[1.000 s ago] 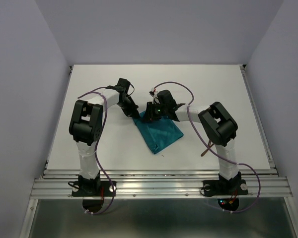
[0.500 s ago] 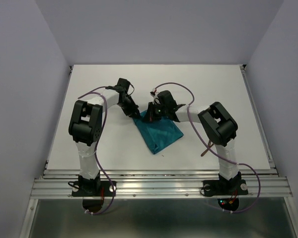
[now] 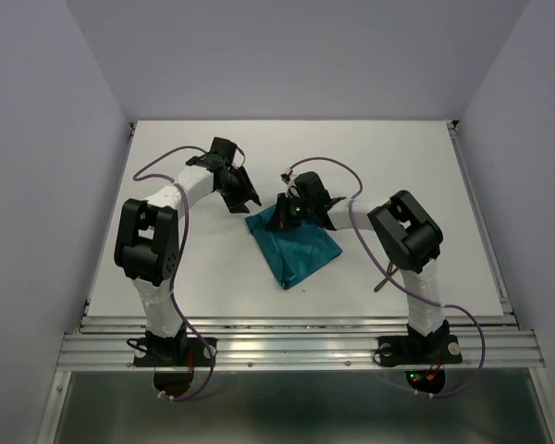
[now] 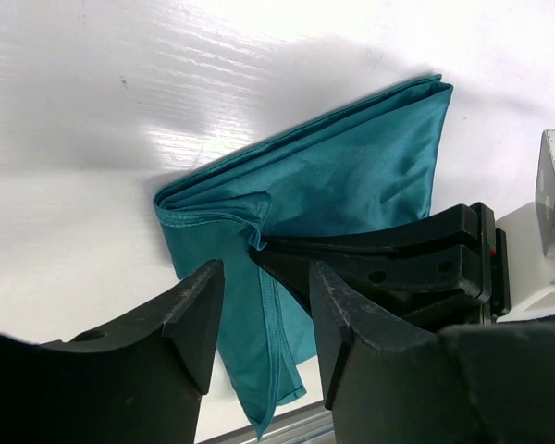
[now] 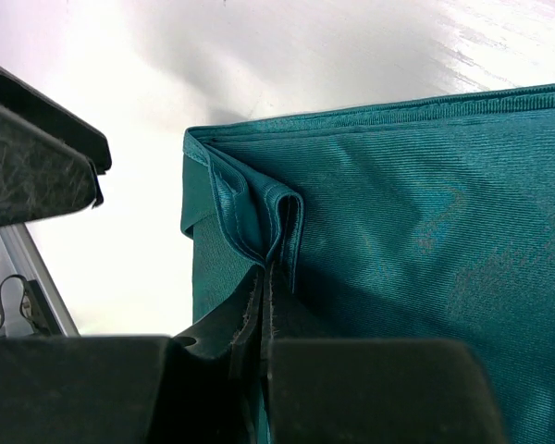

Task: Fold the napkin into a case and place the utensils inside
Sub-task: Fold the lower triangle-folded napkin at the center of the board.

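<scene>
Teal blue-green napkin (image 3: 294, 248) of thin shiny cloth laid folded in several layers mid-table on white table (image 3: 407, 176), between arms. Small ridge of cloth at far-left corner pinched in fully closed right hand (image 3: 280, 221). Left hand (image 3: 249, 201) seen parted, nothing held, poised just beside same corner.

Cloth judged light, limp and slippery: layers likely to slide apart if dragged. Hold best taken at hemmed corner or edge, all layers pinched together, lift kept low.

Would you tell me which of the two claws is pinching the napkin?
The right claw, shut on a napkin fold; the left claw is open, holding nothing.
</scene>
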You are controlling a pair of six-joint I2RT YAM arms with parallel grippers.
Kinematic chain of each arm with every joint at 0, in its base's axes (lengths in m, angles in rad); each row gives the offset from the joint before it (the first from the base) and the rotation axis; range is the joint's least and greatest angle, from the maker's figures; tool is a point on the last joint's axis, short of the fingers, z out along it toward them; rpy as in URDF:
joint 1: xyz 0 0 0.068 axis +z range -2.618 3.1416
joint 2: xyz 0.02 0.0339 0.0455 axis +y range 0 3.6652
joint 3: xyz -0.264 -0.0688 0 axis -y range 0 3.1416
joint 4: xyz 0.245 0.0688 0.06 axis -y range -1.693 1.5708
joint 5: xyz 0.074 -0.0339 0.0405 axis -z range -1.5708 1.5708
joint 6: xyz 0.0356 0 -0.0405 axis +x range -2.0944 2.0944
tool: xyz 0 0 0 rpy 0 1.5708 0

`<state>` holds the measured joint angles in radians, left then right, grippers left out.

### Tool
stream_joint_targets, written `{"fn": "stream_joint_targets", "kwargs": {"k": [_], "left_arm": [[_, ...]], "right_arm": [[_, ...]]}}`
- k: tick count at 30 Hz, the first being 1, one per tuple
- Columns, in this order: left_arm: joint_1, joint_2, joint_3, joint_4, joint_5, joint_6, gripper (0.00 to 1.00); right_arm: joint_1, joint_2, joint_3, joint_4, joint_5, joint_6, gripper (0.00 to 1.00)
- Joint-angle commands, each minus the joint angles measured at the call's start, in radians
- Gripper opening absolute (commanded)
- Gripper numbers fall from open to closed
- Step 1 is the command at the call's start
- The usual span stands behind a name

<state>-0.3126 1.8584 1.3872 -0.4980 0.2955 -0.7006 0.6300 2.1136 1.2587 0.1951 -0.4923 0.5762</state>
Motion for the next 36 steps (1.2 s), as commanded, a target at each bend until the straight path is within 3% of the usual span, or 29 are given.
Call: {"fn": "stream_joint_targets", "kwargs": {"k": [1, 11, 16, 21, 36], "left_arm": [[0.007, -0.025, 0.018, -0.022, -0.016, 0.047, 0.50], [0.006, 0.175, 0.236, 0.015, 0.205, 0.158, 0.24], [0.004, 0.248, 0.260, 0.007, 0.281, 0.190, 0.01], [0.004, 0.285, 0.234, 0.007, 0.324, 0.225, 0.00], [0.007, 0.354, 0.201, -0.010, 0.225, 0.236, 0.00]], "right_arm": [[0.008, -0.041, -0.024, 0.061, -0.014, 0.008, 0.01], [0.008, -0.044, -0.041, 0.079, -0.017, 0.019, 0.01], [0.008, -0.046, -0.039, 0.079, -0.015, 0.024, 0.01], [0.008, -0.047, -0.039, 0.079, -0.014, 0.022, 0.01], [-0.001, -0.090, -0.022, 0.076, 0.034, 0.011, 0.01]]}}
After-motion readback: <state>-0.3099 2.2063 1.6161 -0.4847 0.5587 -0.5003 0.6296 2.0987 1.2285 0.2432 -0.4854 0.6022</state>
